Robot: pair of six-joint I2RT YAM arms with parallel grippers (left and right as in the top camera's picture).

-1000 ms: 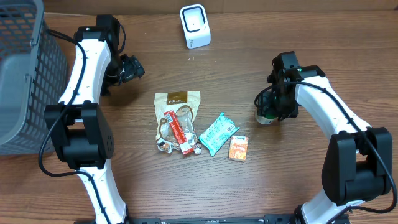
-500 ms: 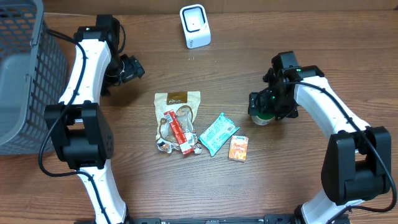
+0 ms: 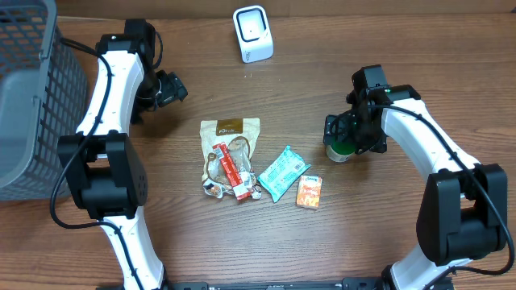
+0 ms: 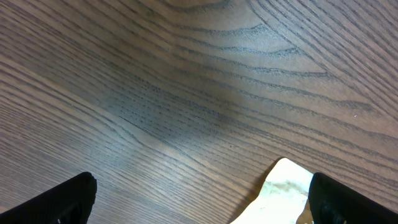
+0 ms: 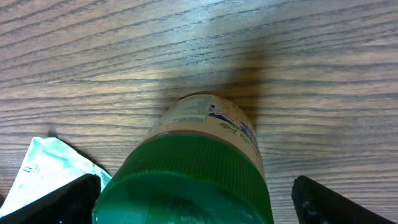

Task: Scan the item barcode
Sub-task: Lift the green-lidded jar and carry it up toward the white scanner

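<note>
A jar with a green lid (image 3: 339,150) and a beige label stands upright on the wooden table at the right. My right gripper (image 3: 345,137) hangs right over it, open. In the right wrist view the lid (image 5: 186,183) fills the space between the two black fingertips (image 5: 59,202), with a gap only on the right side. The white barcode scanner (image 3: 252,34) stands at the back middle. My left gripper (image 3: 169,89) is open over bare wood at the back left, with nothing between its fingers (image 4: 56,199).
A beige pouch (image 3: 230,133), a red stick pack (image 3: 228,165), a teal packet (image 3: 282,171) and a small orange packet (image 3: 309,192) lie in the middle. A grey mesh basket (image 3: 32,97) stands at the far left. The pouch's corner (image 4: 283,186) shows by my left fingers.
My right gripper has opened and let go of the green-lidded jar, which now stands on the table. The left arm has not moved.
</note>
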